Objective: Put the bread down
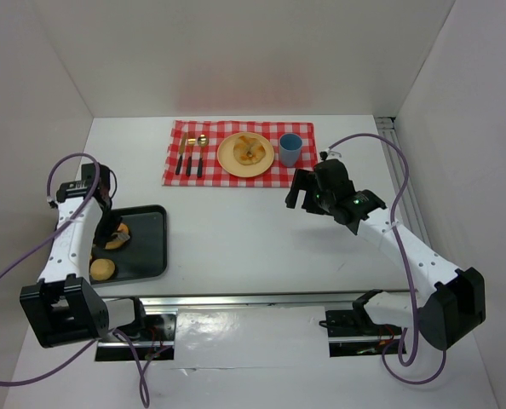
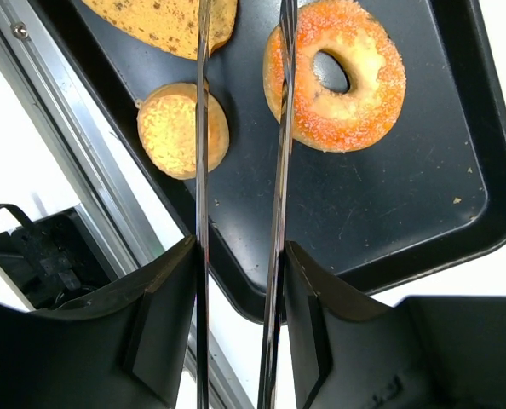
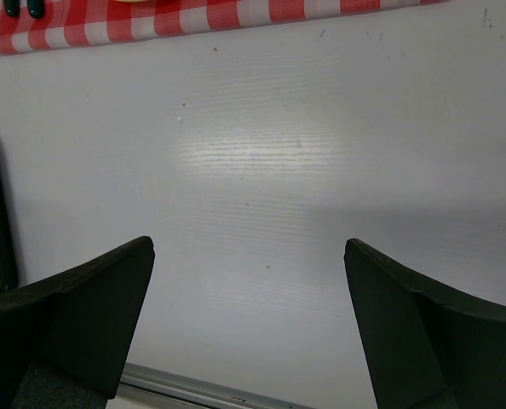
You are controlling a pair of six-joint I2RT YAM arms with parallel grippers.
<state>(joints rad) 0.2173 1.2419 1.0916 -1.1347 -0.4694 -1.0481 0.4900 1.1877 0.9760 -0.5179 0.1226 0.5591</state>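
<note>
**Left:** the left fingers (image 2: 168,307), narrowly parted and empty, hang over the black tray (image 1: 151,256). One blade sits well above the sugared ring bread (image 2: 364,119), so closing here would meet only air.

**Right:** the right fingers (image 3: 83,315) gape wide above bare tabletop (image 3: 278,153).

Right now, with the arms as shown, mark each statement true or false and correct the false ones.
1. The blue cup stands on the checkered placemat. True.
2. The sugared doughnut lies in the black tray. True.
3. The right end effector grips the doughnut. False: it is open and empty above the table.
4. The yellow plate is empty. False: bread lies on it.
</note>
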